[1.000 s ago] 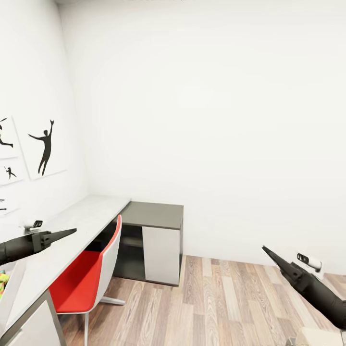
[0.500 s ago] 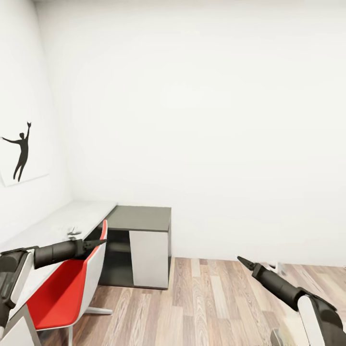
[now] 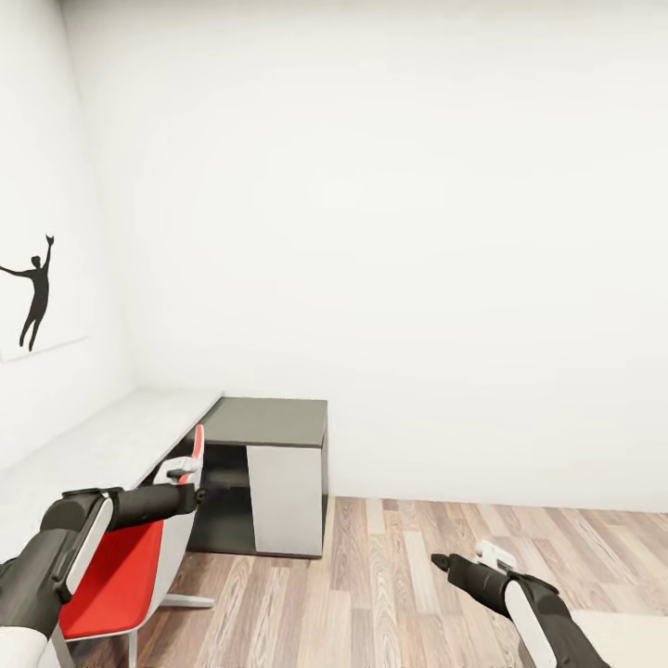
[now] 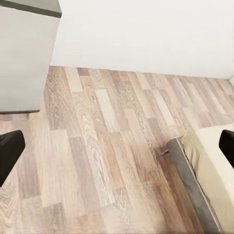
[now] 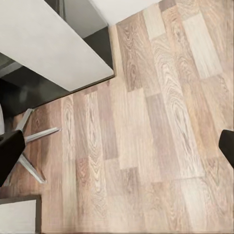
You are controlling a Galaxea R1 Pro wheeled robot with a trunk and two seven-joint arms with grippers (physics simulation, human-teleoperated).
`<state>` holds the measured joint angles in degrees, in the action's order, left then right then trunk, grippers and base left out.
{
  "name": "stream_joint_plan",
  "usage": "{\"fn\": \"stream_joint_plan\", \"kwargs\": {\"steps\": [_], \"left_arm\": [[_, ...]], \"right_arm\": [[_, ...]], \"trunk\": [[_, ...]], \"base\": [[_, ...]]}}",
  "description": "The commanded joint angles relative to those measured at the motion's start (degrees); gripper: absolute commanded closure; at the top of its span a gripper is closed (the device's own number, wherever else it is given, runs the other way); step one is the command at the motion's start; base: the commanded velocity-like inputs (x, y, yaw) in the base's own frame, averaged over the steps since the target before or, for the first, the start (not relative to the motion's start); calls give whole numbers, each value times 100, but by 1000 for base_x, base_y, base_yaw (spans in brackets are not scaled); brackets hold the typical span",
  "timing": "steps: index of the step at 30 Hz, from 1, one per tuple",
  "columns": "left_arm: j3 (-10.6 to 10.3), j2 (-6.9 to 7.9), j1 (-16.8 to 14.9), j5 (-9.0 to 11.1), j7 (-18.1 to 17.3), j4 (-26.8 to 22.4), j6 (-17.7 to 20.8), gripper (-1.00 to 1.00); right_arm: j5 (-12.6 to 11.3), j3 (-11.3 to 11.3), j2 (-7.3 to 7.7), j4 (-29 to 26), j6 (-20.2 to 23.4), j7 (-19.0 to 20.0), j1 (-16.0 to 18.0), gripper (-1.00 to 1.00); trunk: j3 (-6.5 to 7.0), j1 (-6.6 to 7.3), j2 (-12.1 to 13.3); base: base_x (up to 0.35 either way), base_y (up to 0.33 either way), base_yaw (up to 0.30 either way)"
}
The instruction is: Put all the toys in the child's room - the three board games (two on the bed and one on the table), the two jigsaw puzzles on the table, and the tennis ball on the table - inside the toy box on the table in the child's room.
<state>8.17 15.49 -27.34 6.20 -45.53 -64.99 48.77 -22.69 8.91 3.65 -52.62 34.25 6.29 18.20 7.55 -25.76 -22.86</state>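
- Head view: table (image 3: 102, 445) runs along the left wall, beside the left gripper (image 3: 186, 498); right gripper (image 3: 443, 562) hangs over the floor (image 3: 399, 575), well apart from it. Left arm is judged nearer. Red chair (image 3: 121, 566) stands between robot and table. Jaw state cannot be told in this view.
- Left wrist view: fingers spread wide, nothing held; bed (image 4: 209, 175) corner on the floor below.
- Right wrist view: fingers spread wide, empty; cabinet (image 5: 48, 44) door and chair legs below.

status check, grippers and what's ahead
Left gripper and right gripper both open, empty. Table bare where seen, no toys in sight. Red chair tucked at table; bed corner by right gripper.
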Motion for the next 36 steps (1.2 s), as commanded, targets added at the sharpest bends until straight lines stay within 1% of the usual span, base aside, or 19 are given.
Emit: {"fn": "stream_joint_plan", "kwargs": {"steps": [1, 2, 5, 6, 10, 12, 13, 17, 18, 22, 23, 27, 28, 29, 30, 34, 35, 36], "left_arm": [[-12, -2, -1, 39, 59, 72, 14, -100], [-33, -2, -1, 23, 152, 224, -99, -100], [-51, -2, 0, -4, 262, 499, -352, -100], [-61, -2, 0, -14, 315, 717, -523, -100], [-78, -3, -1, -39, 406, 1189, -823, -100], [-93, -3, -2, -57, 470, 1422, -974, -100], [-122, -4, -1, -85, 547, 1650, -1140, -100], [-216, -13, 0, -152, 774, 2100, -1518, -100], [-270, -29, 0, -178, 920, 2328, -1699, -100], [-354, -84, 1, -210, 1242, 2811, -2031, -100], [-379, -125, 1, -220, 1408, 3055, -2203, -100], [-411, -212, 1, -233, 1766, 3558, -2578, -100], [-423, -262, 1, -238, 1968, 3825, -2774, -100], [-428, -287, 2, -245, 2076, 3964, -2875, -100], [-435, -339, 8, -266, 2310, 4264, -3095, -100], [-443, -405, 17, -327, 2809, 4914, -3619, -100], [-445, -425, 26, -353, 3048, 5245, -3907, -100], [-445, -432, 31, -365, 3160, 5406, -4048, -100]], "right_arm": [[5, -43, -2, 67, -25, -32, 3, -100], [4, -135, -5, 224, -108, -151, 5, -100], [11, -224, -9, 504, -190, -315, 6, -100], [17, -258, -13, 714, -236, -390, 7, -100], [24, -299, -18, 1154, -458, -469, 7, -100], [25, -310, -18, 1377, -653, -489, 8, -100], [26, -320, -16, 1615, -855, -501, 8, -100], [34, -357, -16, 2106, -1185, -516, 8, -100], [53, -414, -13, 2335, -1309, -522, 8, -100], [129, -607, -3, 2731, -1561, -532, 8, -100], [166, -713, -3, 2901, -1702, -535, 8, -100], [224, -904, -12, 3241, -1974, -543, 1, -100], [239, -1000, -14, 3423, -2101, -545, -3, -100], [244, -1047, -14, 3520, -2163, -546, -6, -100], [252, -1140, -17, 3728, -2290, -548, -11, -100], [260, -1320, -20, 4190, -2591, -549, -30, -100], [262, -1407, -20, 4429, -2774, -549, -41, -100], [263, -1446, -19, 4544, -2871, -549, -47, -100]], "trunk": [[-9, -2, -6], [-17, -2, -6], [-41, -2, -6], [-50, -2, -6], [-86, -2, -6], [-105, -2, -6], [-114, -2, -6], [-151, -2, -6], [-161, -2, -6], [-199, -2, -6], [-208, -2, -6], [-246, -2, -6], [-255, -2, -6], [-265, -2, -6], [-274, -2, -6], [-312, -2, -6], [-321, -2, -6], [-331, -2, -6]], "base": [[0, 0, -3], [0, 0, -2], [0, 0, -1], [0, 0, 0], [0, 0, 0], [0, 0, 0], [0, 0, 0], [0, 0, 0], [0, 0, 0], [0, 0, 0], [0, 0, 0], [0, 0, 0], [0, 0, 0], [0, 0, 0], [0, 0, 0], [0, 0, 0], [0, 0, 0], [0, 0, 0]]}}
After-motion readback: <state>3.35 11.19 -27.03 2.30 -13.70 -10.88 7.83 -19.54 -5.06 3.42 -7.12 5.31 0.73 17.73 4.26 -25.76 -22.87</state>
